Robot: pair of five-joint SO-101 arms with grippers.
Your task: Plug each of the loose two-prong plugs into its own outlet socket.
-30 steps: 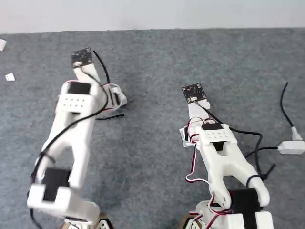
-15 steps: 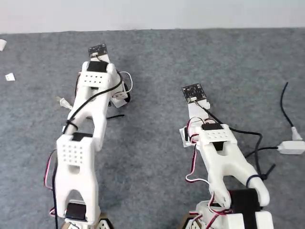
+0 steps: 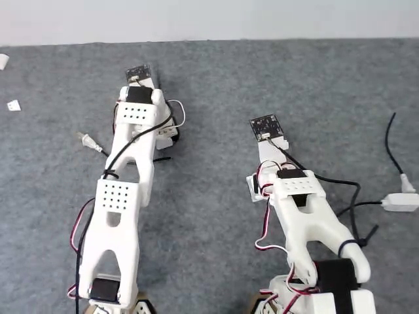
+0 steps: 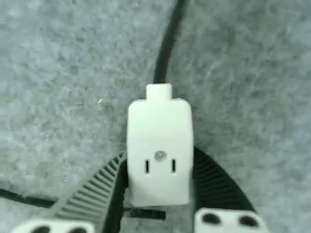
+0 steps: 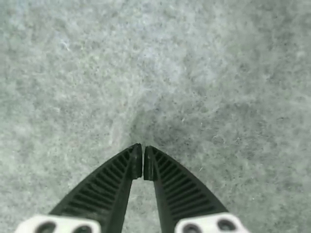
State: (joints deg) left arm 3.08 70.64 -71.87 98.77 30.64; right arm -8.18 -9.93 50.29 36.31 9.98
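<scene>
left jaws clamp a white outlet socket [image 4: 159, 150] with 2 slots and a black cord, upper left in the high view near a loose plug [image 3: 85, 139]; right jaws pressed together.

The outlet socket [image 4: 159, 150] sits between the jaws of the left gripper [image 4: 158, 167] toward the far edge of the tabletop [image 3: 216, 85], a loose plug [image 3: 86, 140] lies left of that arm, the right gripper [image 5: 143, 162] hangs over bare tabletop near centre, and a second outlet socket [image 3: 398, 202] lies at the right edge.
</scene>
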